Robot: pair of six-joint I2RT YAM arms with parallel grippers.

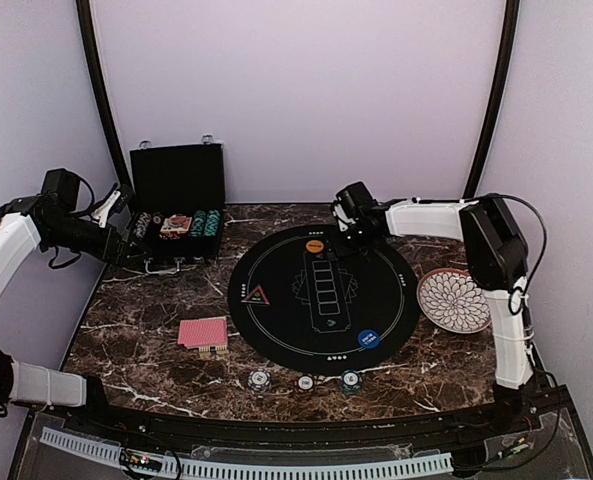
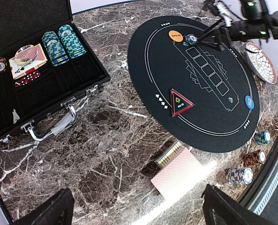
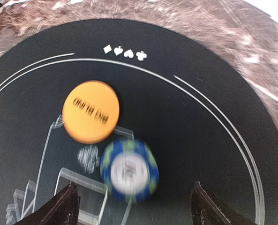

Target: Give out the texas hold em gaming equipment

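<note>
— Where is the chip stack point(image 3: 129, 171) sitting?
— On the mat point(image 3: 199, 117) beside the orange button point(image 3: 91, 111), under your right tool point(image 3: 134, 202), which is hanging wide open. Your left tool point(image 2: 136, 204) is hanging open, far off.

Glossy marble-patterned table point(image 1: 156, 360), matt black mat point(image 1: 286, 330), shiny metal case handle point(image 2: 52, 132).

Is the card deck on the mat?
No, the deck lies on the marble beside the mat, not on it.
</note>
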